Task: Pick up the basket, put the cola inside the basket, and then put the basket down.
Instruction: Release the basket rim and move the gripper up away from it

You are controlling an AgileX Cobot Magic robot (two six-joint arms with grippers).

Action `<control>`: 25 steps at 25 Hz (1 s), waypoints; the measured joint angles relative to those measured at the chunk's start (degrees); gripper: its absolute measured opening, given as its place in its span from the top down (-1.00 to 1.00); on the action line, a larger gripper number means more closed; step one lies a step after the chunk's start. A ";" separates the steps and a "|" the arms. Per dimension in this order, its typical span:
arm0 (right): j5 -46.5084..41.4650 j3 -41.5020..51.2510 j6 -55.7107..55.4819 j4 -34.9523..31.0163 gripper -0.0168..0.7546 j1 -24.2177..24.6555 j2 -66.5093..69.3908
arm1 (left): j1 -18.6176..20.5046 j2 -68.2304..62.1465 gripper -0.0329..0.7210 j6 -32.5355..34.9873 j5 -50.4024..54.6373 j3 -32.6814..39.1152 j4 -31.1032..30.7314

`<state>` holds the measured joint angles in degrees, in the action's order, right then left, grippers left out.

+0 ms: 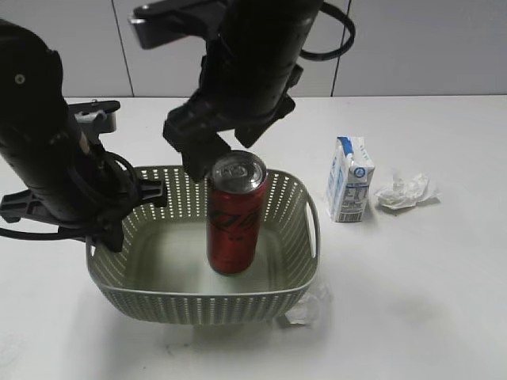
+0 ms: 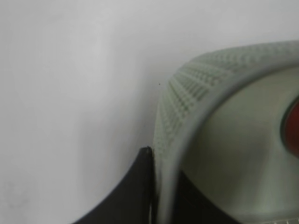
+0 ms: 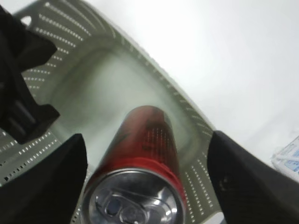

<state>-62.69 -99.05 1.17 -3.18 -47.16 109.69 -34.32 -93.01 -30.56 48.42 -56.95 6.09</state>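
You have a plain white counter [image 1: 444,301] filling the lower three quarters of the exterior view, ending at a grey wall along the top. Toward the lower centre sits the basket [image 1: 198,305]; whether its base actually touches the counter you cannot tell from these views. At centre right a blue-and-white milk carton [image 1: 349,180] stands upright on the surface, and just beside it, further right, lies a crumpled white wrapper [image 1: 405,192]. Another scrap of clear crumpled plastic [image 1: 310,310] lies against the basket's lower right corner.
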 joint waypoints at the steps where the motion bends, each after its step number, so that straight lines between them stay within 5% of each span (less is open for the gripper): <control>1: -0.58 -1.89 -1.17 1.62 -0.65 0.00 0.00 | 0.00 0.00 0.91 0.05 0.07 0.00 0.44; 10: -5.51 -11.65 -5.39 12.45 -0.64 3.89 -0.89 | 0.00 0.00 0.91 2.16 0.60 0.00 3.28; 18: -5.82 -9.66 -5.68 6.34 -0.60 21.59 -5.03 | 0.00 0.00 0.91 4.70 5.00 -4.50 3.21; 25: -6.02 5.06 -4.50 5.95 -0.59 32.75 -15.91 | 1.48 -1.11 0.91 6.39 6.38 -10.66 5.35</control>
<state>-68.71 -94.00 -3.33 2.77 -14.42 93.78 -32.83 -94.12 -24.17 54.80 -67.61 11.44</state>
